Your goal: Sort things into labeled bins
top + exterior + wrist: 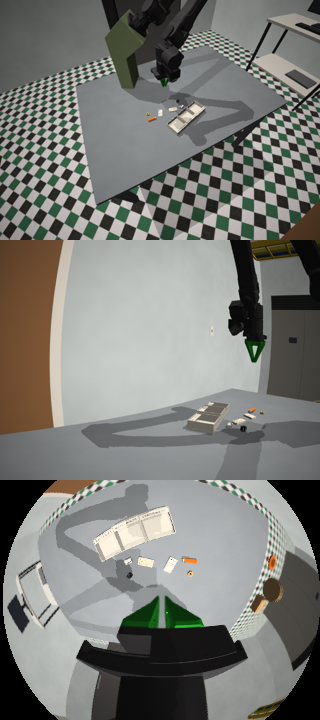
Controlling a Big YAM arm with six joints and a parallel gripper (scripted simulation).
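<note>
1. The black arm (178, 23) reaches down from above the table's (124, 160) far edge, wrist bent so the gripper (254, 359) points straight down.
2. The gripper hangs high above the table, well clear of everything on it, roughly over the far side of the small items.
3. Its green fingers (249, 349) are slightly open, with a narrow gap at the tips and nothing between them.
4. The bins (186, 117) form one row of three joined compartments standing on the table; all three look unfilled, with labels too small to read.
5. Just beside the bins lie a small white die (181, 106) and a black die (177, 101).
6. Two dominoes (172, 109) (160, 112) lie flat a little further away, apart from each other.
7. An orange battery (152, 118) and a yellow nut (147, 113) lie near each other, farthest from the bins.
8. In the wrist view the bins (134, 534) and items sit ahead of the fingertips.
</note>
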